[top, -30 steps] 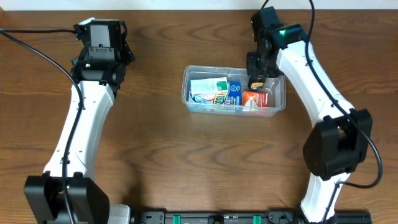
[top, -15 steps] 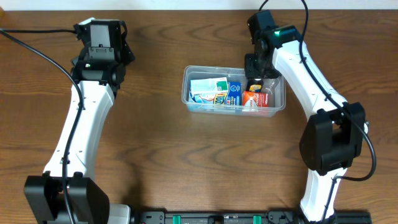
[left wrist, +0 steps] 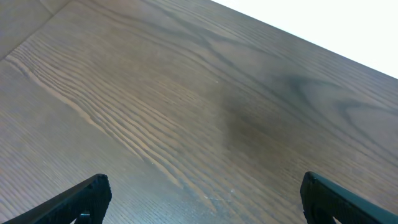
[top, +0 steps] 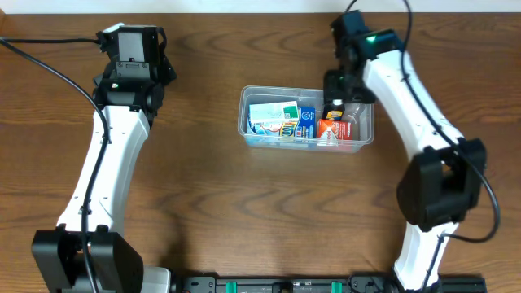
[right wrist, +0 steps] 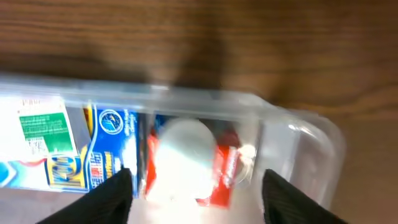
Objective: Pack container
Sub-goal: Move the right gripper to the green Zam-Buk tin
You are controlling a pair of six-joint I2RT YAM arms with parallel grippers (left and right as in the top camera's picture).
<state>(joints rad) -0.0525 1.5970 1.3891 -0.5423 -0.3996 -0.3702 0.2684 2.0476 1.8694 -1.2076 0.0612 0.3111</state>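
The clear plastic container (top: pixel 246 101) sits at the table's middle right and holds a white-green box (top: pixel 273 116), a blue box (top: pixel 306 122) and a red box (top: pixel 332 130). My right gripper (top: pixel 335 104) hovers over the container's far right part, open and empty. In the right wrist view the container's rim (right wrist: pixel 311 127) shows, with the red box (right wrist: pixel 224 171) and blue box (right wrist: pixel 106 155) between and beside the open fingers (right wrist: pixel 196 199). My left gripper (top: pixel 132 50) is at the far left, open over bare wood (left wrist: pixel 199 202).
The dark wooden table (top: pixel 203 203) spreads around the container. The table's far edge (top: pixel 244 6) meets a white surface. Black cables run off at both upper corners.
My right gripper shifted slightly over the container's far right end. The left arm has not moved.
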